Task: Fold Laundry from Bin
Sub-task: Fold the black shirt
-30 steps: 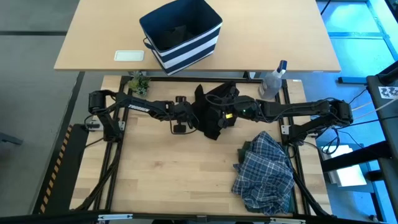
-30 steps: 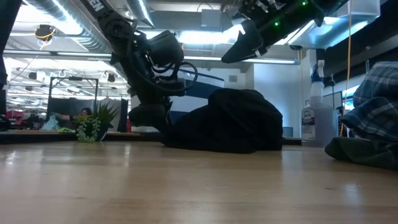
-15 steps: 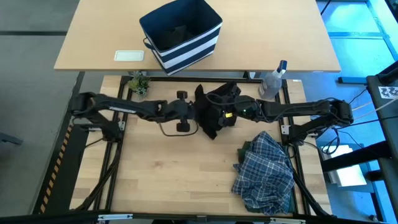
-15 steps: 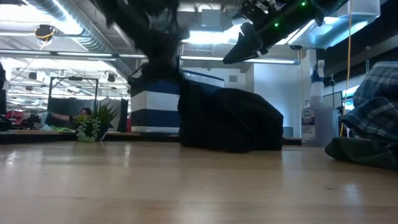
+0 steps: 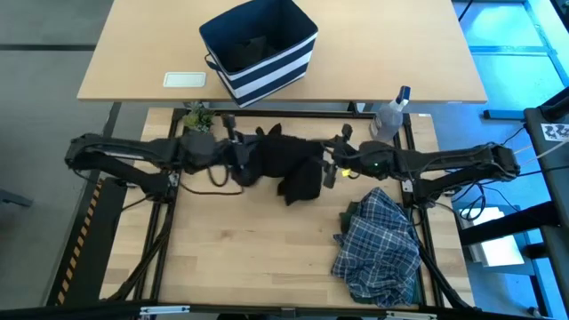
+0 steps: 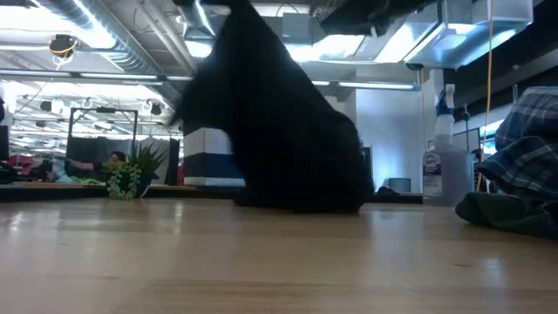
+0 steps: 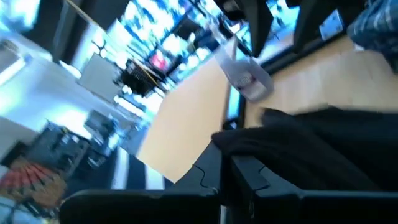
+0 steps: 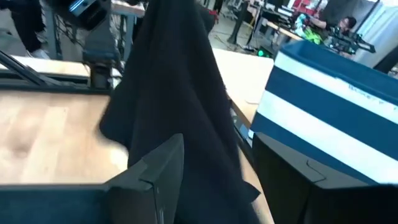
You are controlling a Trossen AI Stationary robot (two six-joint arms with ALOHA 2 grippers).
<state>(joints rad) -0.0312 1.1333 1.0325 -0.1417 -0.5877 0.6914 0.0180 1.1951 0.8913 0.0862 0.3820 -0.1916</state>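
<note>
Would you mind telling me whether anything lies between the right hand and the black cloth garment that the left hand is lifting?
Nothing visible does. The black cloth garment hangs from the shut left hand, and the open right hand sits right at its other edge, with only bare wooden table nearby.

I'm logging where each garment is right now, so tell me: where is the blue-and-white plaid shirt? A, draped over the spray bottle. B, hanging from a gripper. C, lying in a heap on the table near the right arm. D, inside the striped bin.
C: the high view shows the plaid shirt crumpled on the table on the right arm's side, clear of the bin and the spray bottle.
</note>
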